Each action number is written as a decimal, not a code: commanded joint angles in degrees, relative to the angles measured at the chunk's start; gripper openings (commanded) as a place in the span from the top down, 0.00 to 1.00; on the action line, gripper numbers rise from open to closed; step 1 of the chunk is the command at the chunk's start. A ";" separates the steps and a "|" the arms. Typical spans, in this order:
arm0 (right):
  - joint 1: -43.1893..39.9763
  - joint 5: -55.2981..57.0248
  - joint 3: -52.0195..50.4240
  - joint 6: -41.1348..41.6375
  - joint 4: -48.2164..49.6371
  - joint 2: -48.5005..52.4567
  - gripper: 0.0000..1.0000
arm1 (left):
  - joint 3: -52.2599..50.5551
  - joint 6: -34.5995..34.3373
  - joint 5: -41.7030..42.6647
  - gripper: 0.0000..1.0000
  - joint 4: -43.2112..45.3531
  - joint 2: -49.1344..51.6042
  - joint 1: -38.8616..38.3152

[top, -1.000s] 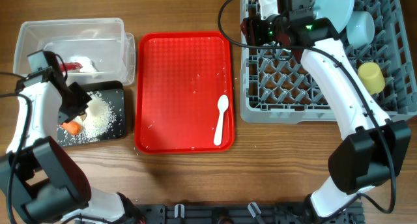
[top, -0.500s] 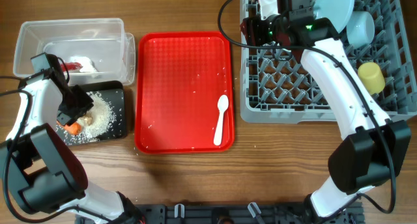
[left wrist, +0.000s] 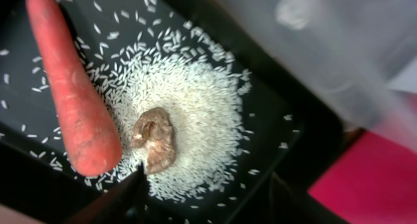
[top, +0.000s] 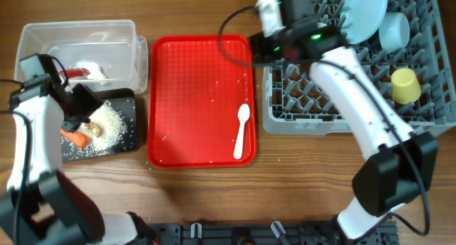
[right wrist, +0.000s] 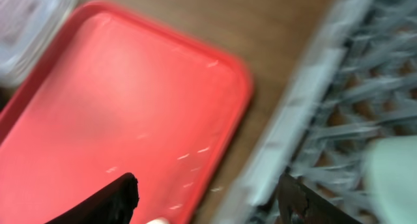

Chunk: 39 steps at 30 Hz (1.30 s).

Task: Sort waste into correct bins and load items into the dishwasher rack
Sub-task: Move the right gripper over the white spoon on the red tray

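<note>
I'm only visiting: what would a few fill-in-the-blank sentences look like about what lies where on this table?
The white spoon lies on the ____ serving tray.
The carrot lies in the shallow ____ bin.
The cup in the dishwasher rack is ____.
Missing words: red, black, yellow.

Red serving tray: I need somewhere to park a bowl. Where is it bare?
The red serving tray is nearly bare from left rim to middle. The white plastic spoon takes its lower right. The black rectangular tray beside it is crowded.
</note>
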 commanded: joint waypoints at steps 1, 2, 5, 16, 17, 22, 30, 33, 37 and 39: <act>5.81 2.69 -0.17 6.64 -2.73 -0.72 0.29 | 0.55 -0.24 2.08 0.33 -0.04 -3.50 0.15; 6.64 2.71 -0.22 8.48 -3.76 -0.61 0.31 | 0.55 -0.26 2.08 0.32 -0.04 -3.61 0.15; 8.98 2.71 -0.22 15.89 -9.03 0.72 0.31 | 0.55 -0.26 2.08 0.32 -0.04 -3.45 0.15; 10.21 -5.09 -3.50 27.43 -17.49 10.40 0.30 | 0.55 -0.28 2.08 0.32 -0.04 -3.45 0.15; 10.21 -5.25 -4.66 27.74 -16.81 10.67 0.30 | 0.55 -0.28 2.08 0.32 -0.04 -3.45 0.15; 10.21 -5.22 -11.21 28.89 -12.61 11.19 0.31 | 0.55 -0.26 2.10 0.31 -0.04 -3.45 0.15; 10.86 -5.14 -13.92 26.01 -11.45 11.21 0.31 | 0.55 -0.28 2.10 0.31 -0.04 -3.45 0.15; 12.11 -3.74 -13.92 25.68 -10.78 11.21 0.32 | 0.55 -0.28 2.10 0.31 -0.04 -3.45 0.15; 13.99 -1.79 -13.92 24.13 -10.69 11.21 0.33 | 0.55 -0.28 2.10 0.31 -0.07 -3.45 0.15; 14.75 -0.96 -13.92 22.95 -10.69 11.23 0.33 | 0.55 -0.28 2.10 0.31 -0.07 -3.45 0.15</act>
